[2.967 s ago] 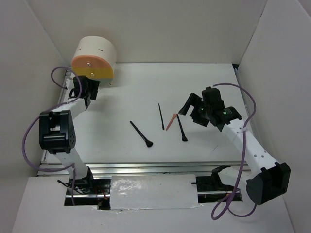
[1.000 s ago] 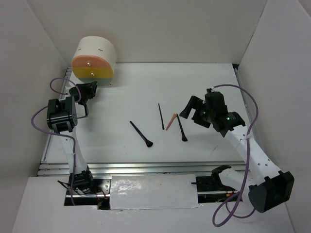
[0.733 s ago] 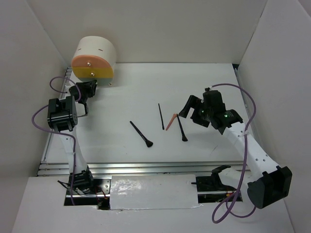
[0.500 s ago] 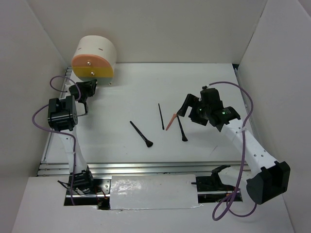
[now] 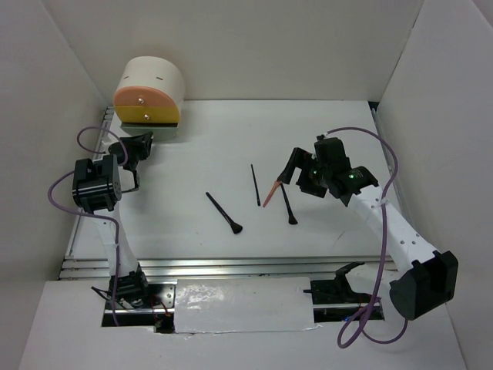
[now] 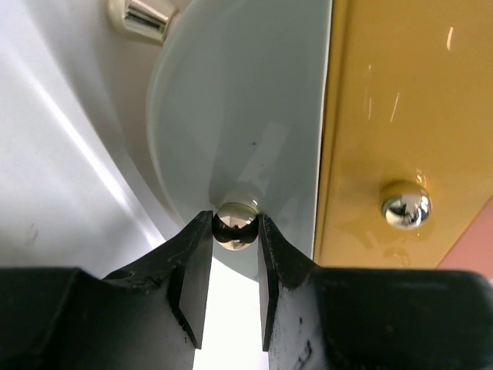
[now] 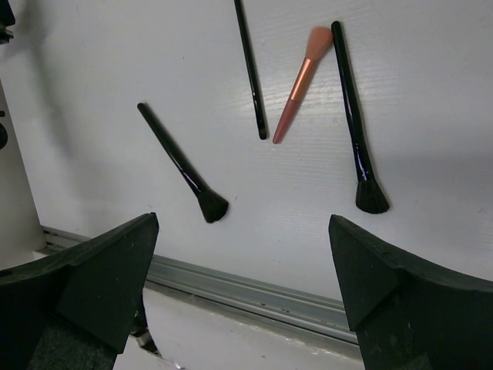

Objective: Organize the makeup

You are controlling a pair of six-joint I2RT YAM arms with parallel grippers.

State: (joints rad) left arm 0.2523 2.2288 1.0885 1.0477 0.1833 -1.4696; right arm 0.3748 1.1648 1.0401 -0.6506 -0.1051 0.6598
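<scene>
Several makeup pieces lie mid-table: a black brush (image 5: 224, 213) (image 7: 182, 163), a thin black stick (image 5: 255, 184) (image 7: 249, 69), a coral brush (image 5: 271, 193) (image 7: 296, 85) and another black brush (image 5: 288, 203) (image 7: 353, 116). My right gripper (image 5: 296, 169) (image 7: 243, 231) hangs open above them, holding nothing. My left gripper (image 5: 139, 143) (image 6: 235, 220) is at the foot of the round drawer box (image 5: 150, 91), shut on the chrome knob (image 6: 236, 224) of its pale lowest drawer (image 6: 231, 116).
The yellow drawer front (image 6: 400, 116) with its own chrome knob (image 6: 406, 204) sits beside the gripped one. White walls enclose the table on the left, back and right. A metal rail (image 5: 246, 266) (image 7: 254, 297) runs along the near edge.
My right gripper has drifted left, closer over the brushes. My left gripper has closed around the drawer knob and stayed at the box.
</scene>
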